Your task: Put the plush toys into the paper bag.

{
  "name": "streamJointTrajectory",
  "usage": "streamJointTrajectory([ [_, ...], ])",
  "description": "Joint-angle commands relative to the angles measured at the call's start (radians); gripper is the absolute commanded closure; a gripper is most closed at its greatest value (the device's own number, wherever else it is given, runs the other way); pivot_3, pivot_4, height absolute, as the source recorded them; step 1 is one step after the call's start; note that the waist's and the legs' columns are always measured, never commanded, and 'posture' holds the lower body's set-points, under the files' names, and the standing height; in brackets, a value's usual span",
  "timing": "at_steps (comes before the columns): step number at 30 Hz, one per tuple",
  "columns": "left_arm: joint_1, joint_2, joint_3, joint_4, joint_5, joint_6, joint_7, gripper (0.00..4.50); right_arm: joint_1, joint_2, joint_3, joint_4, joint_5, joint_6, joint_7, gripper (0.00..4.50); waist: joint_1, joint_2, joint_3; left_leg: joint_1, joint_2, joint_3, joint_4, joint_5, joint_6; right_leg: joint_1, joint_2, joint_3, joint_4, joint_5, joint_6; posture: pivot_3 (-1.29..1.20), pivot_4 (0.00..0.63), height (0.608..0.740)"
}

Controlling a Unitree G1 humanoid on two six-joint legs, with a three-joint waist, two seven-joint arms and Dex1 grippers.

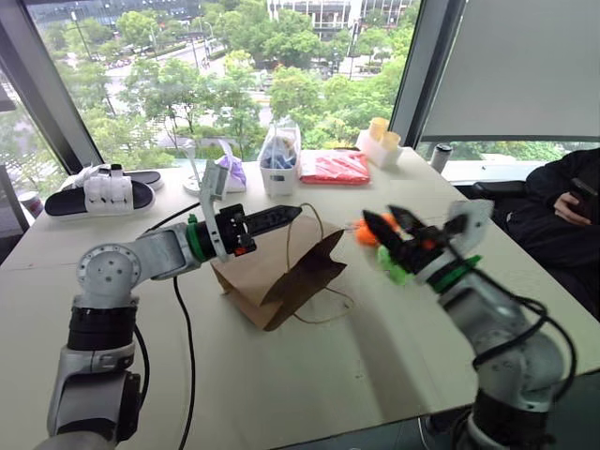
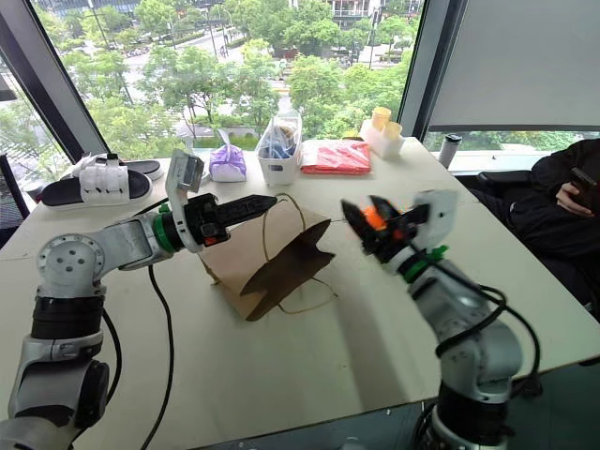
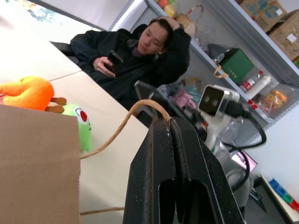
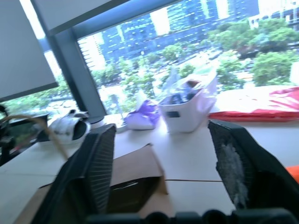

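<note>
The brown paper bag [image 1: 281, 272] stands tilted at mid-table, its mouth facing right. My left gripper [image 1: 295, 214] is shut on the bag's thin loop handle [image 3: 140, 105] and holds it up. Beyond the bag, on the table, lie the orange plush toy [image 3: 28, 92] and the green plush toy [image 3: 81, 123] with its white patch and red mark. My right gripper [image 1: 394, 223] hovers open in front of these toys and partly hides them. In the right wrist view its fingers [image 4: 100, 154] stand wide apart with nothing between them.
At the table's far edge are black-and-white slippers [image 1: 103, 192], a purple pouch [image 1: 232, 172], a clear bag of blue items [image 1: 279, 159], a red packet [image 1: 334, 167] and yellow cups [image 1: 382, 139]. A black cable [image 1: 183, 319] crosses the left side. A person [image 1: 562, 206] sits at right.
</note>
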Motion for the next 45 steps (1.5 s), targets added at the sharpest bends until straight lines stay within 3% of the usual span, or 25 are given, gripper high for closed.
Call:
streamJointTrajectory([
  [1, -0.025, -0.015, 0.024, 0.002, 0.026, -0.019, -0.001, 4.50, 0.038, -0.170, 0.091, 0.153, -0.187, -0.042, -0.029, 0.04, 0.000, 0.000, 0.000, 0.000, 0.000, 0.001, 0.000, 0.000, 0.000, 0.000, 0.000, 0.000, 0.000, 0.000, 0.000, 0.00, 0.150, 0.740],
  [4, -0.036, -0.048, 0.038, 0.027, 0.043, -0.035, 0.045, 4.50, 0.041, -0.238, 0.208, 0.316, -0.306, -0.110, -0.033, 0.04, -0.006, 0.000, 0.000, 0.000, 0.000, 0.003, 0.000, 0.001, -0.002, 0.000, 0.000, 0.001, -0.001, 0.000, 0.000, 0.00, 0.150, 0.740],
  [8, -0.046, -0.089, 0.046, 0.042, 0.100, -0.067, 0.087, 4.50, -0.020, -0.221, 0.278, 0.516, -0.367, -0.229, -0.016, 0.04, -0.008, 0.001, 0.000, 0.001, 0.000, 0.006, 0.000, 0.002, -0.003, 0.000, 0.000, 0.003, -0.002, 0.000, 0.000, 0.00, 0.150, 0.740],
  [19, -0.064, -0.141, 0.059, 0.063, 0.194, -0.102, 0.123, 4.50, -0.215, -0.166, 0.335, 0.962, -0.419, -0.445, 0.042, 0.04, -0.004, 0.000, 0.000, 0.000, 0.000, 0.004, 0.001, 0.002, -0.003, 0.002, 0.000, 0.003, -0.006, 0.001, -0.001, 0.00, 0.150, 0.740],
  [22, -0.056, -0.142, 0.063, 0.058, 0.210, -0.097, 0.120, 4.50, -0.238, -0.145, 0.301, 1.022, -0.382, -0.467, 0.061, 0.80, -0.004, 0.000, 0.000, 0.000, 0.000, 0.004, 0.001, 0.002, -0.003, 0.003, 0.000, 0.002, -0.007, 0.001, -0.001, 0.00, 0.150, 0.740],
  [23, -0.054, -0.142, 0.064, 0.058, 0.216, -0.096, 0.118, 4.50, -0.242, -0.141, 0.293, 1.034, -0.376, -0.471, 0.065, 1.41, -0.004, 0.000, 0.000, 0.000, 0.000, 0.004, 0.001, 0.002, -0.003, 0.003, 0.000, 0.002, -0.007, 0.002, 0.000, 0.00, 0.150, 0.740],
  [26, -0.049, -0.141, 0.066, 0.062, 0.231, -0.094, 0.116, 4.50, -0.244, -0.134, 0.281, 1.050, -0.361, -0.483, 0.076, 2.67, -0.004, 0.000, 0.000, 0.000, 0.000, 0.004, 0.001, 0.002, -0.003, 0.004, 0.000, 0.002, -0.008, 0.003, 0.000, 0.00, 0.150, 0.740],
  [30, -0.055, -0.136, 0.075, 0.067, 0.243, -0.089, 0.100, 4.50, -0.197, -0.130, 0.250, 0.954, -0.323, -0.469, 0.087, 4.42, -0.004, 0.000, 0.000, 0.000, 0.000, 0.003, 0.002, 0.002, -0.003, 0.004, 0.001, 0.002, -0.009, 0.003, 0.001, 0.00, 0.150, 0.740],
  [32, -0.061, -0.134, 0.080, 0.067, 0.247, -0.086, 0.091, 4.50, -0.146, -0.153, 0.234, 0.823, -0.297, -0.423, 0.098, 4.48, -0.001, 0.000, 0.000, 0.000, 0.000, 0.003, 0.001, 0.002, -0.003, 0.004, 0.001, 0.002, -0.009, 0.003, 0.001, 0.00, 0.150, 0.740],
  [37, -0.095, -0.128, 0.093, 0.066, 0.231, -0.066, 0.078, 4.50, -0.041, -0.304, 0.161, 0.260, -0.096, -0.131, 0.181, 4.48, 0.000, 0.004, 0.002, -0.005, 0.000, 0.000, 0.001, 0.001, -0.002, 0.001, 0.000, 0.002, -0.010, 0.003, 0.001, 0.00, 0.150, 0.740],
  [41, -0.107, -0.134, 0.092, 0.069, 0.224, -0.050, 0.066, 4.50, -0.048, -0.348, 0.160, 0.106, 0.031, 0.023, 0.207, 4.48, -0.006, 0.002, 0.001, -0.008, 0.001, 0.000, 0.002, 0.001, -0.002, -0.003, 0.001, 0.001, -0.010, 0.004, 0.002, 0.00, 0.150, 0.740],
  [45, -0.133, -0.156, 0.099, 0.079, 0.205, -0.038, 0.056, 4.50, -0.071, -0.311, 0.305, 0.031, 0.079, 0.099, 0.235, 4.48, -0.003, 0.002, 0.001, -0.001, 0.001, 0.000, 0.000, 0.001, -0.002, 0.004, 0.002, 0.001, -0.011, 0.004, 0.002, 0.00, 0.150, 0.740],
])
